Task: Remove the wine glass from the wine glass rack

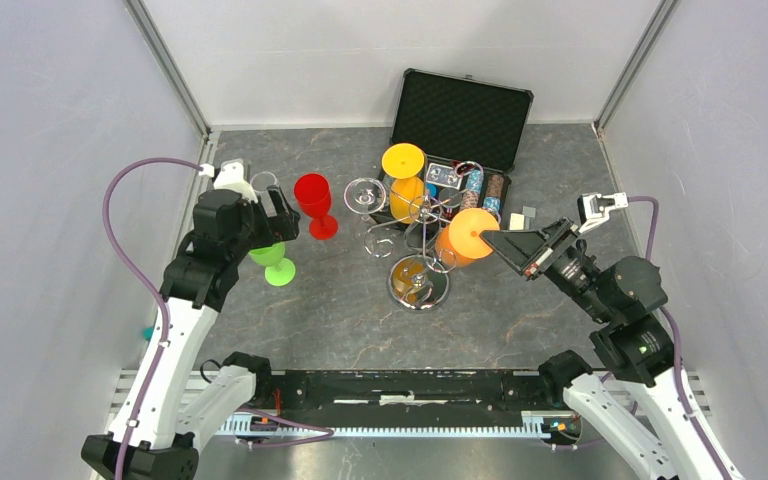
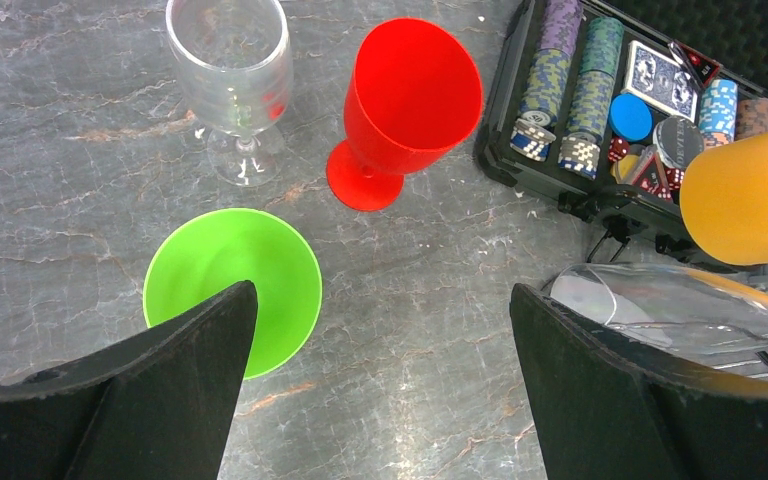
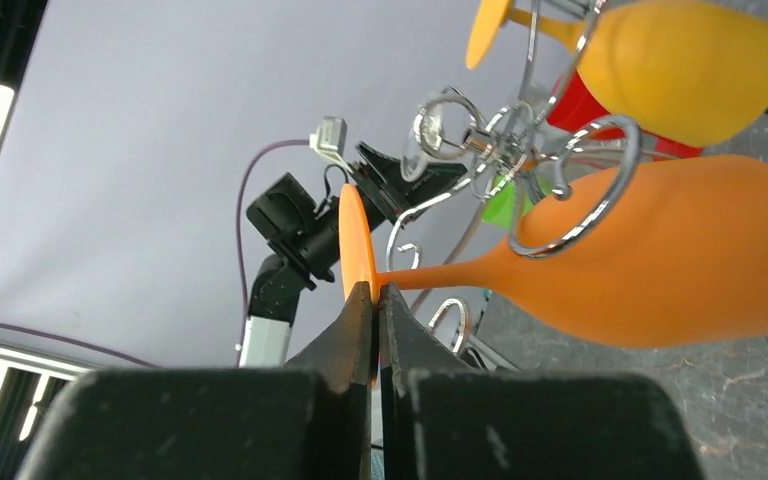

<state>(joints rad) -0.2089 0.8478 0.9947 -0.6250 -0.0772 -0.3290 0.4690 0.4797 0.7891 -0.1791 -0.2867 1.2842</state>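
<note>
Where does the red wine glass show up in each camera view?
Top external: red wine glass stands upright, left of centre.
Left wrist: upper middle, upright.
Right wrist: just a red sliver behind the wine glass rack.
Shared landmark: the green glass, near it in all three.

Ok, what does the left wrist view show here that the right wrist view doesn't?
Only the left wrist: a clear glass standing upright, the black case of poker chips, and that the left gripper is open. Only the right wrist: the right gripper shut on the foot of the orange wine glass, its bowl behind a loop of the wine glass rack. Both: the red glass and the green glass.
</note>
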